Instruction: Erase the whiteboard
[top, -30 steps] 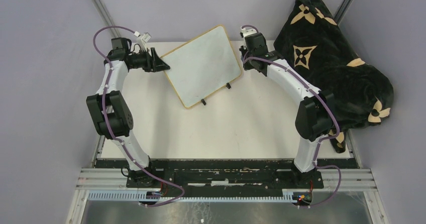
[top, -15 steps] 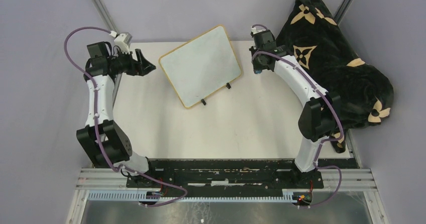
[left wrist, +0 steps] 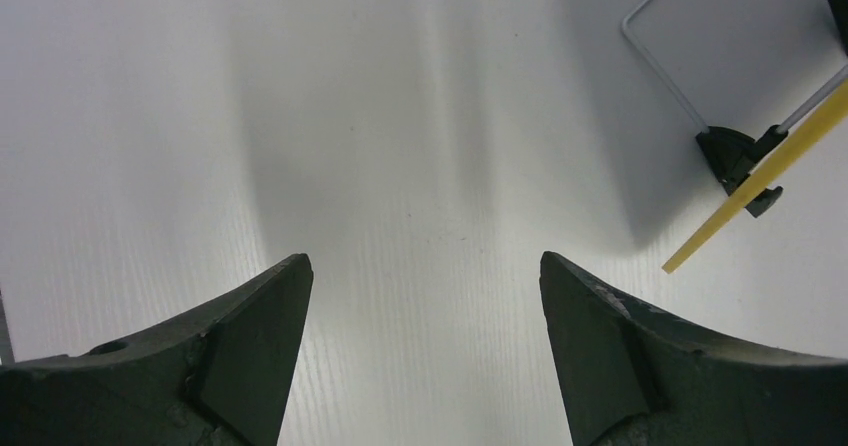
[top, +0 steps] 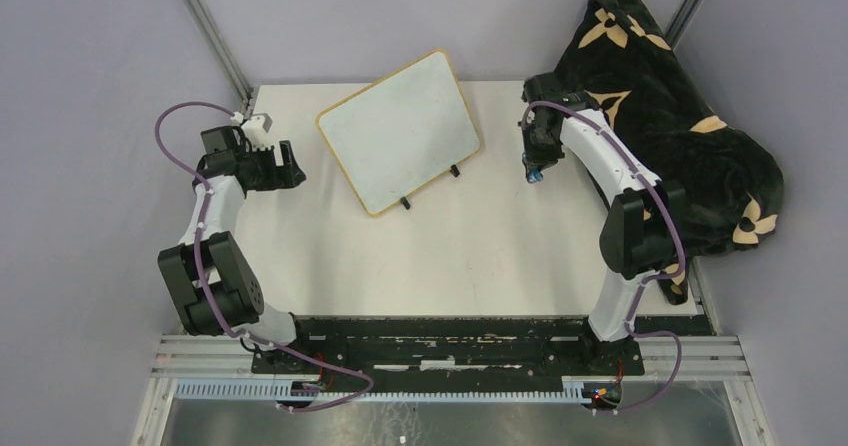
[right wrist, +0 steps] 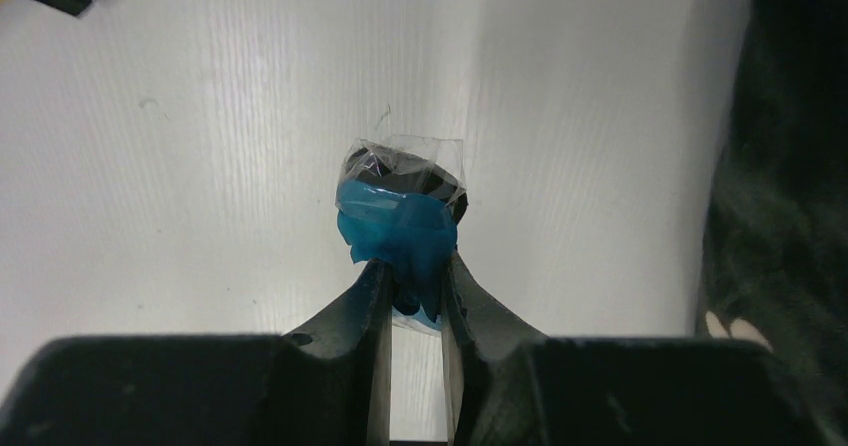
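White tabletop [top: 450, 251] carries the whiteboard [top: 400, 141] at its far middle; my left gripper [left wrist: 422, 261] stands wide open and empty, and my right gripper [right wrist: 415, 266] pinches a small film-wrapped blue item [right wrist: 395, 221].

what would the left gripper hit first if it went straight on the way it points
Likely the bare table: only that shows ahead of the left gripper. The whiteboard sits off to the right; depth is unclear.
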You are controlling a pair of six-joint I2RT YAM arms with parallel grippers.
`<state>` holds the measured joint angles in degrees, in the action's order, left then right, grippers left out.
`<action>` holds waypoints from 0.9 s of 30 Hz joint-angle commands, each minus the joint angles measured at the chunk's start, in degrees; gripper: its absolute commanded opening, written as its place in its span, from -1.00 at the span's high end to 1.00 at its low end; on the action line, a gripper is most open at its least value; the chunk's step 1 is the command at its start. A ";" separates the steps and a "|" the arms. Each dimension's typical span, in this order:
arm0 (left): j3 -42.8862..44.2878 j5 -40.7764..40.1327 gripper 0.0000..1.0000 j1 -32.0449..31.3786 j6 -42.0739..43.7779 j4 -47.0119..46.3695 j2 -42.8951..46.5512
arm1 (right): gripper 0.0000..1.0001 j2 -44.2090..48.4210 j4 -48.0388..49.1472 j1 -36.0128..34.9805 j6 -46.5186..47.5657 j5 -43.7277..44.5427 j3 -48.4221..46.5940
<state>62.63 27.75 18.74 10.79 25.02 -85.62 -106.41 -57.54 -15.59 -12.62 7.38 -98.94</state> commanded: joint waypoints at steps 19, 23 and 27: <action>-4.40 0.07 -0.93 -0.92 -2.79 -10.95 0.15 | 0.23 0.26 8.07 0.39 -4.87 -7.28 18.78; -4.84 -0.02 -0.95 -0.99 -3.04 -11.04 0.33 | 0.08 -0.60 8.15 0.39 -4.78 -7.36 18.36; -5.08 -0.15 -0.96 -1.05 -3.15 -11.04 0.52 | 0.07 -0.46 7.30 0.38 -5.08 -9.09 17.14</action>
<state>57.69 26.15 17.87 7.75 16.14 -86.08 -107.04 -50.96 -15.46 -16.78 -0.03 -80.07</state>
